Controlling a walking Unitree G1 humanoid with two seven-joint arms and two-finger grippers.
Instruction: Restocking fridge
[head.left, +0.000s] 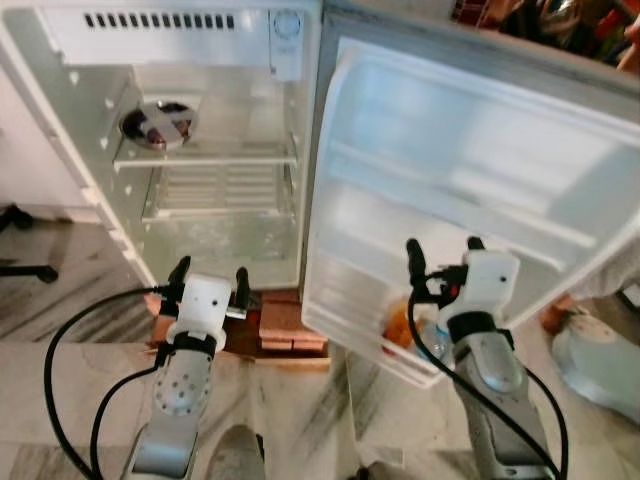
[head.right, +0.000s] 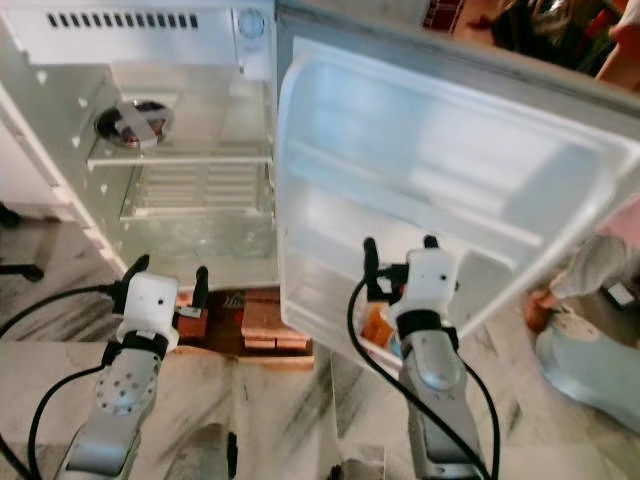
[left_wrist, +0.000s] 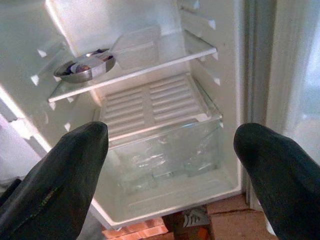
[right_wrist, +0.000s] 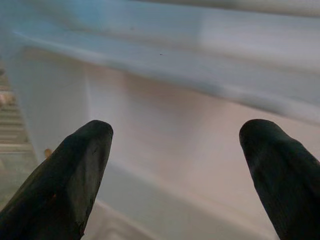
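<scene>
Fridge (head.left: 215, 120), door (head.left: 470, 170) open: both my right gripper (head.left: 445, 262) and left gripper (head.left: 208, 283) spread empty; I approach the door's bottom bin (head.left: 400, 355) slowly.

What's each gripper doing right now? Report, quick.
Left gripper: open, empty, in front of the open fridge.
Right gripper: open, empty, at the fridge door.

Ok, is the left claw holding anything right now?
No, the left claw is open with nothing between its fingers, pointing into the fridge.
</scene>
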